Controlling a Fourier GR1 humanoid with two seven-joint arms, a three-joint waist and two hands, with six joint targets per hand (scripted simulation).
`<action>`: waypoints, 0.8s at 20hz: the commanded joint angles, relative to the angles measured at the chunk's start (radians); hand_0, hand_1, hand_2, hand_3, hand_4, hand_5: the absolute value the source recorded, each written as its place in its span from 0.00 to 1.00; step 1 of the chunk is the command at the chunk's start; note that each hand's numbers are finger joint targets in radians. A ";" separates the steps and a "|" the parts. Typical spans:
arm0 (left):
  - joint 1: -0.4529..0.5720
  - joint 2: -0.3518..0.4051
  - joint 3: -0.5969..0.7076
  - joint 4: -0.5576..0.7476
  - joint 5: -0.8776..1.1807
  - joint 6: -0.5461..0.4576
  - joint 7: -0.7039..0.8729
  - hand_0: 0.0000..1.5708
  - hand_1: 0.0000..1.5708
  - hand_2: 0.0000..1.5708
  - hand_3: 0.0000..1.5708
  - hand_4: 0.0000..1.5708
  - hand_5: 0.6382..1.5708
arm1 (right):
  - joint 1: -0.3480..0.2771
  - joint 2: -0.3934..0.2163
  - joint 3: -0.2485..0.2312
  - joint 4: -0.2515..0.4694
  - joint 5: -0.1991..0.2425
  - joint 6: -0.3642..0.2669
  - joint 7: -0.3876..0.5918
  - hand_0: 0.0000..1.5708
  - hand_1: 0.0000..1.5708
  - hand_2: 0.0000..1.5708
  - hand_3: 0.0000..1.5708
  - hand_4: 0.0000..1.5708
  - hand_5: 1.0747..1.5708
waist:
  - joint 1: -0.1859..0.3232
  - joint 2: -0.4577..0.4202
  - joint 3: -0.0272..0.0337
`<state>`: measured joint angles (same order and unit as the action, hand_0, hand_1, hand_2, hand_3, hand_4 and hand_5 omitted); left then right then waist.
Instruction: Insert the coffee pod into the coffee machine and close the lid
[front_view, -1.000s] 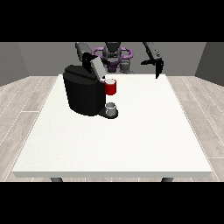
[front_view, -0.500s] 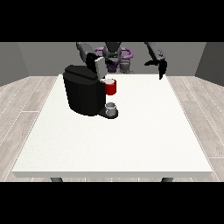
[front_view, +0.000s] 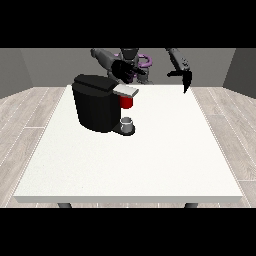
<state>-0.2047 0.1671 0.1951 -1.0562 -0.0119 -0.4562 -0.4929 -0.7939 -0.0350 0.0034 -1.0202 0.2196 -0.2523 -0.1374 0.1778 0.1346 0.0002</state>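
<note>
Front view: grey walls and a pale wood-plank floor surround a large white table (front_view: 150, 165), its matte top faintly speckled and its near edge straight and thin. At the far left part of the top stands the coffee machine (front_view: 97, 104), a squat black block with rounded corners and a dull finish. Its lid (front_view: 126, 90), a flat silver-grey slab, lies level over the brew head and juts toward the view's right. Just under the lid sits a red thing at the machine (front_view: 127, 102). Below that, on the machine's black base, a small grey thing (front_view: 128, 122) of cup-like shape rests; whether it is the pod cannot be told.

The hand at the view's left (front_view: 123, 69) hovers just behind and above the lid, apart from it, fingers spread and relaxed, holding nothing. The hand at the view's right (front_view: 184, 77) hangs over the far right edge of the table, fingers pointing down, relaxed, well apart from the machine.

The table's near half and right side lie bare, wide open room.
</note>
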 joint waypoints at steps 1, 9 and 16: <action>-0.023 0.014 -0.001 0.041 -0.026 0.016 -0.054 0.00 0.00 0.00 0.00 0.23 1.00 | -0.107 0.018 0.031 0.025 0.051 -0.018 0.052 0.00 0.00 0.00 0.00 0.22 1.00 | 0.014 0.027 -0.0009; -0.043 -0.018 -0.005 0.089 -0.023 0.045 -0.062 0.00 0.00 0.00 0.00 0.19 1.00 | -0.194 0.034 0.051 0.030 0.040 0.018 0.069 0.00 0.00 0.00 0.00 0.24 1.00 | -0.013 0.007 -0.0008; -0.033 -0.007 -0.051 0.065 -0.026 -0.024 -0.064 0.00 0.00 0.00 0.00 0.19 1.00 | -0.102 0.035 0.170 0.053 -0.029 -0.033 0.003 0.00 0.00 0.00 0.00 0.30 1.00 | 0.055 -0.015 -0.0004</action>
<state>-0.2243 0.1625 0.1676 -0.9910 -0.0299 -0.4609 -0.5481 -0.9081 -0.0039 0.1179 -0.9772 0.2211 -0.2625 -0.1261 0.2086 0.1202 -0.0003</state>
